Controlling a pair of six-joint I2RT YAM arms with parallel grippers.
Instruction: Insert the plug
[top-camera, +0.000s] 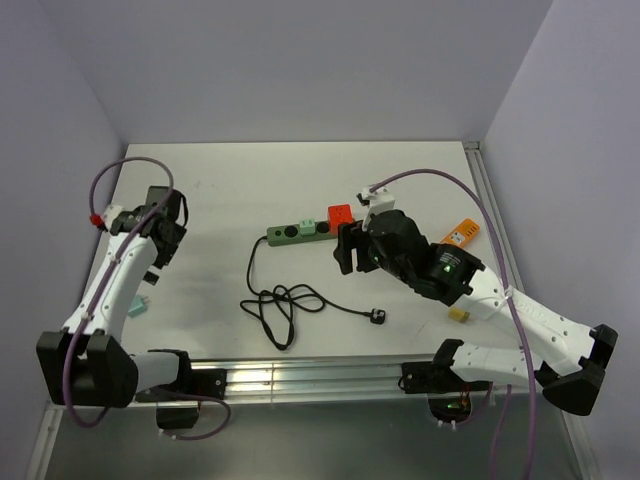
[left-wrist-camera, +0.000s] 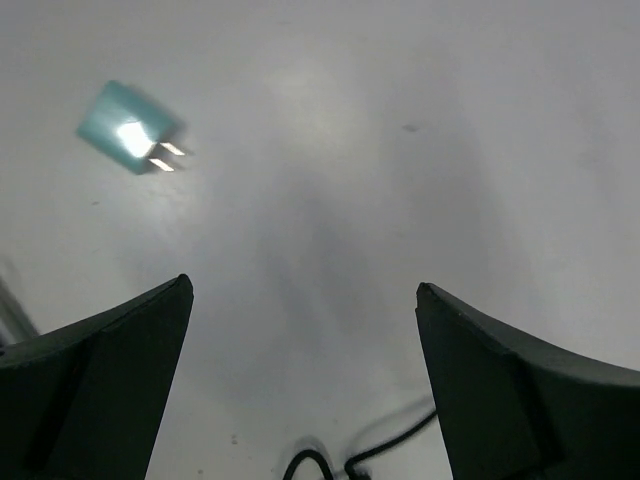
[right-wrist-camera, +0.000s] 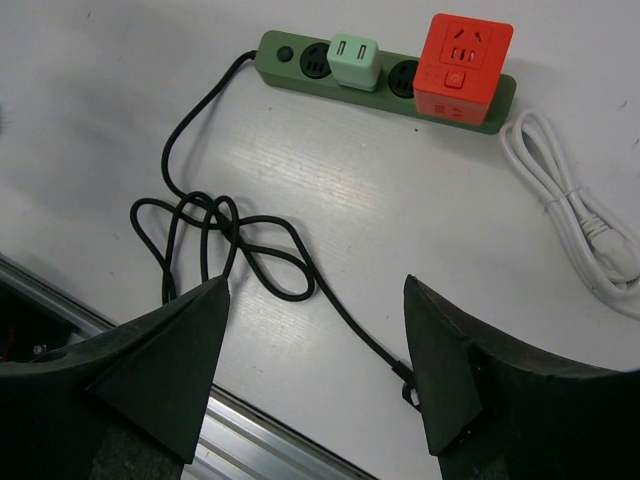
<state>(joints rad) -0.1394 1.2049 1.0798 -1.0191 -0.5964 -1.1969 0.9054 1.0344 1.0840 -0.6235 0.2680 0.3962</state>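
Pale lilac walls close in a white table. Near its middle lies a green power strip, with a pale green plug and a red cube adapter seated in its sockets. Its black cord is tangled in loose loops, and a white cable lies just beside the strip's end. A loose teal plug lies on its side near the left arm, well apart from the strip. The left gripper and right gripper both hover with fingers spread, gripping nothing.
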